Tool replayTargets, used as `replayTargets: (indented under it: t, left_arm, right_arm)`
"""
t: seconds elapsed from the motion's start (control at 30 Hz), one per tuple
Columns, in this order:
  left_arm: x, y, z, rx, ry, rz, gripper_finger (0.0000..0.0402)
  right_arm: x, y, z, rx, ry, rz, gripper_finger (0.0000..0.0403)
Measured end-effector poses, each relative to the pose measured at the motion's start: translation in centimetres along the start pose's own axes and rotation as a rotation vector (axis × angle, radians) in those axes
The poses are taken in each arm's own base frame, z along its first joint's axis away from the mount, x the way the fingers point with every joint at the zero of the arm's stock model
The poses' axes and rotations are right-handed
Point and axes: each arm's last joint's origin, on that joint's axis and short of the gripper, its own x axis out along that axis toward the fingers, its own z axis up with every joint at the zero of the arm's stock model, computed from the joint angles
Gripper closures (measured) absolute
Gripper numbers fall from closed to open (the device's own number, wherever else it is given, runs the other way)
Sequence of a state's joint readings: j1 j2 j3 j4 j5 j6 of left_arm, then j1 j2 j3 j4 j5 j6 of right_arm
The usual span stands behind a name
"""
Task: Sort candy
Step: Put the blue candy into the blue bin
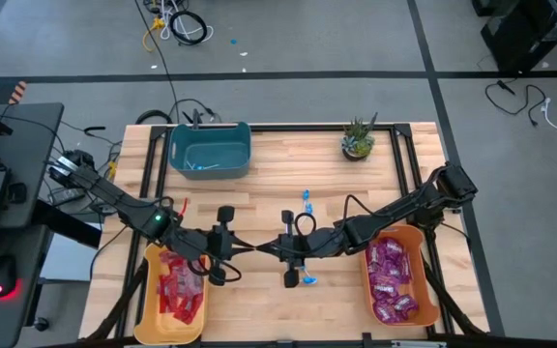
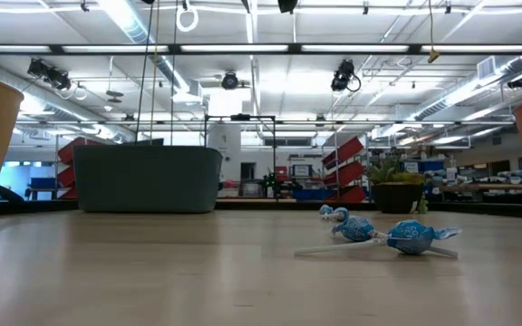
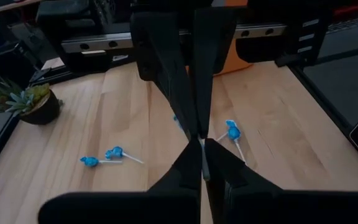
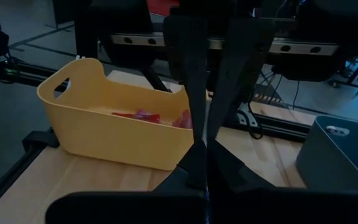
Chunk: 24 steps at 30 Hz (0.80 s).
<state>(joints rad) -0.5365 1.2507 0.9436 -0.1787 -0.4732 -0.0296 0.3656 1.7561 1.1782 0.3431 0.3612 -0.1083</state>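
Near edge: we see red packets (image 1: 176, 290) in the yellow bin (image 1: 149, 319) at left, purple packets (image 1: 392, 280) in the orange bin (image 1: 431, 300) at right. Mid-table, left gripper (image 1: 257, 247) and right gripper (image 1: 271, 247) meet tip to tip, both clenched, a lollipop stick held between them. One blue lollipop (image 1: 309, 280) lies just near of the right gripper, two more (image 1: 307, 200) farther back. Far side: teal bin (image 1: 210, 150) at left, plant (image 1: 358, 141) at right.

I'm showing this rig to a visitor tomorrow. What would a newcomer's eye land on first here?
Probably the two dark arms meeting nose to nose at mid-table, the left gripper and right gripper both with jaws shut. Next, the bright bins: a yellow bin of red packets at front left, an orange bin of purple packets at front right, with blue lollipops loose between them.
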Motion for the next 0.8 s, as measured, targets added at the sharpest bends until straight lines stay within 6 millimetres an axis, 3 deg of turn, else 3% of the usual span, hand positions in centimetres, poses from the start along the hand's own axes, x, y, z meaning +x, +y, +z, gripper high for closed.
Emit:
replayTargets:
  t: [0.27,0.63,0.8]
  left_arm:
    - [0.0,0.1,0.0,0.003,0.000,0.021,0.0398]
    - [-0.1,0.3,-0.2,0.007,0.014,0.097,0.0400]
    - [-0.3,0.7,-0.7,-0.005,0.063,0.197,0.0400]
  right_arm:
    - [0.0,-0.1,0.0,0.011,0.001,-0.015,0.0391]
    - [-0.3,-0.3,0.2,0.046,0.006,-0.141,0.0277]
    - [-2.1,-1.1,1.8,0.029,0.014,-0.225,0.0249]
